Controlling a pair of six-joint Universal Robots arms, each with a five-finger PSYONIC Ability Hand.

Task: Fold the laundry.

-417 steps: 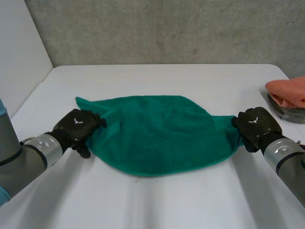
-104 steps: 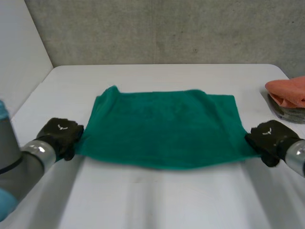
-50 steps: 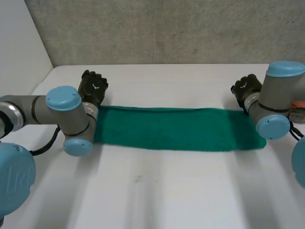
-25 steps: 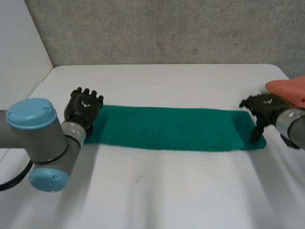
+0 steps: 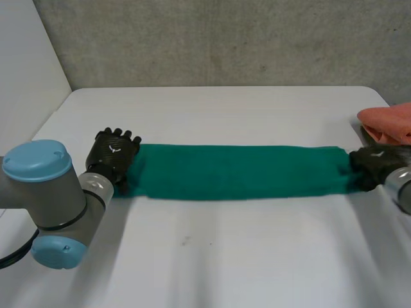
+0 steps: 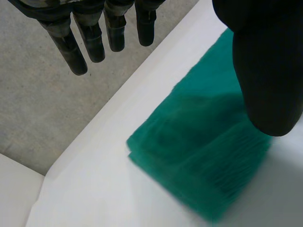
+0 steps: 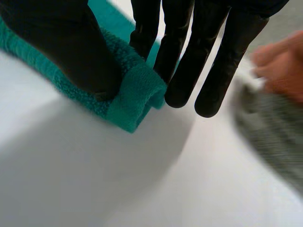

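While the right hand pinches the right end of the green towel between thumb and straight fingers, the left hand hovers spread open over the left end, its fingers clear of the cloth. The next fold would go best if that hand first gripped both layers and the ends then met squarely. Folded into a long strip, the towel lies across the middle of the white table, parallel to its near edge, with an orange cloth at the right edge and a grey concrete wall beyond the far edge.
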